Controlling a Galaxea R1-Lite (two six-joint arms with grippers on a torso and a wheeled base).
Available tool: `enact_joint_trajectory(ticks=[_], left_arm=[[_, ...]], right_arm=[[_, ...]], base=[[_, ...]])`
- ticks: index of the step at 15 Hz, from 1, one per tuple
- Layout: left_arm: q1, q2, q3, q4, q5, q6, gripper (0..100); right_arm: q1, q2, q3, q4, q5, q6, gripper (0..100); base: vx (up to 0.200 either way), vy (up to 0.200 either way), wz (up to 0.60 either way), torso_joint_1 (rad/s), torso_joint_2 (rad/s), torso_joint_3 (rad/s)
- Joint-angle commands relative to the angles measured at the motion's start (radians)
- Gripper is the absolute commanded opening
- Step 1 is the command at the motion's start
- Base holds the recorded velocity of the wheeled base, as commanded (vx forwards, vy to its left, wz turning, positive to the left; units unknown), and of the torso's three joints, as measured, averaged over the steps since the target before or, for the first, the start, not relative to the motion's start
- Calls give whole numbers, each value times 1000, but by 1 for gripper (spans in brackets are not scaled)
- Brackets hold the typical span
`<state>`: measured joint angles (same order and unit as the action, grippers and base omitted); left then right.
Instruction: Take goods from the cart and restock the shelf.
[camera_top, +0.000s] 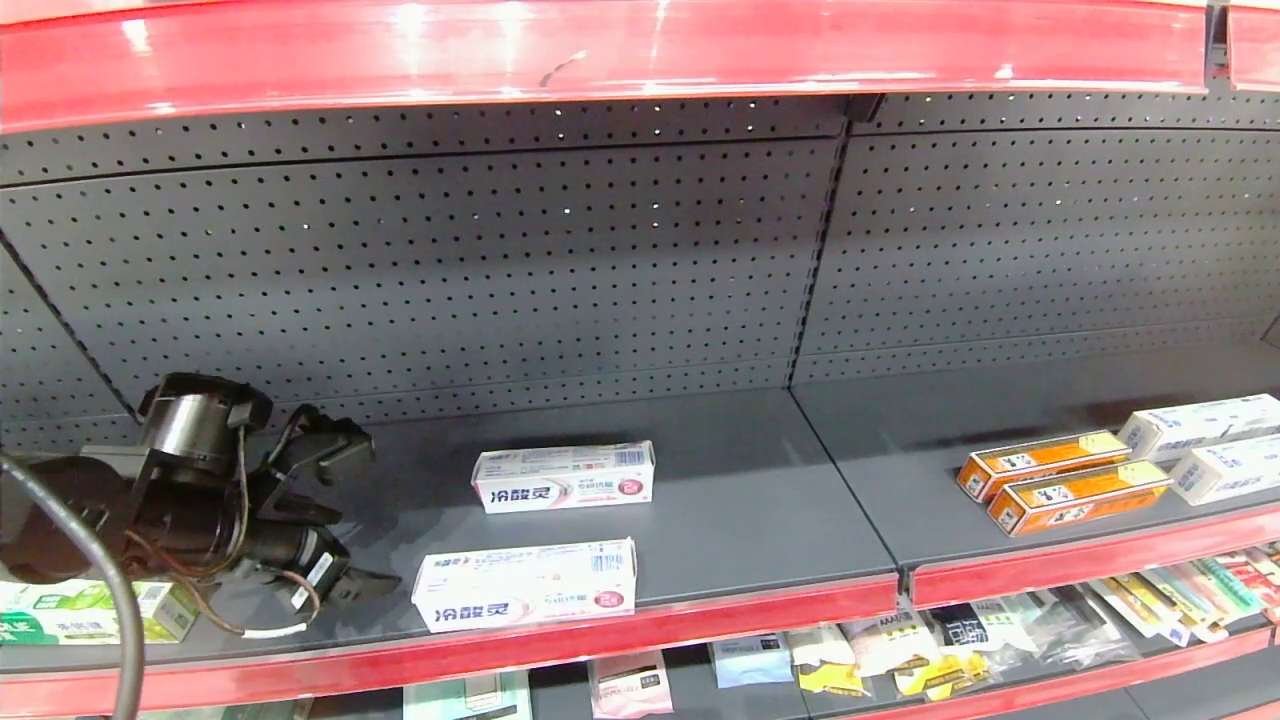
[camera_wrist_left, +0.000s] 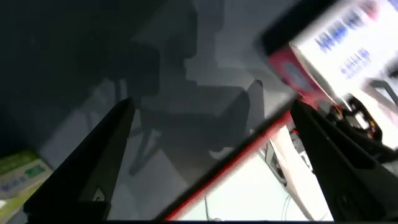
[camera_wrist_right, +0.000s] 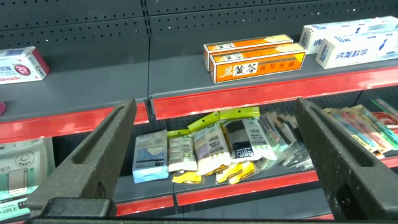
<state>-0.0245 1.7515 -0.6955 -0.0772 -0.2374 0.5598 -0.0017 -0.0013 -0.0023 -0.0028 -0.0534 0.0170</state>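
Note:
Two white toothpaste boxes lie on the grey shelf (camera_top: 740, 500), one further back (camera_top: 563, 476) and one at the red front edge (camera_top: 525, 585). My left gripper (camera_top: 365, 515) hovers low over the shelf just left of them, open, with nothing between its fingers. In the left wrist view that gripper (camera_wrist_left: 211, 155) spans bare shelf and the red edge, with a blurred white box (camera_wrist_left: 342, 37) beyond it. My right gripper (camera_wrist_right: 214, 155) is open and empty, held in front of the shelves below the shelf level. A white toothpaste box (camera_wrist_right: 18, 64) shows on the shelf in that view.
Two orange boxes (camera_top: 1040, 463) (camera_top: 1080, 496) and white-blue boxes (camera_top: 1200, 425) lie on the right shelf section. A green and white box (camera_top: 90, 612) sits at the far left behind my left arm. Hanging packets (camera_wrist_right: 211, 146) fill the lower shelf.

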Motion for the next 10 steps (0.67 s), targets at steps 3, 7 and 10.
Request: enact_joint_trajectory(ticks=[3,7,10], left_arm=[[-9,79,-27,-30,7,8,100],[-37,94,-29,-32,7,8,100],[-66,118,-58,-32,7,8,100]], right_arm=[[0,1,-1,0,0,0,100],[0,1,-1,0,0,0,100],[0,1,-1,0,1,0,100]], base=[[0,0,0,0,0,0],[0,0,0,0,0,0],[0,0,0,0,0,0]])
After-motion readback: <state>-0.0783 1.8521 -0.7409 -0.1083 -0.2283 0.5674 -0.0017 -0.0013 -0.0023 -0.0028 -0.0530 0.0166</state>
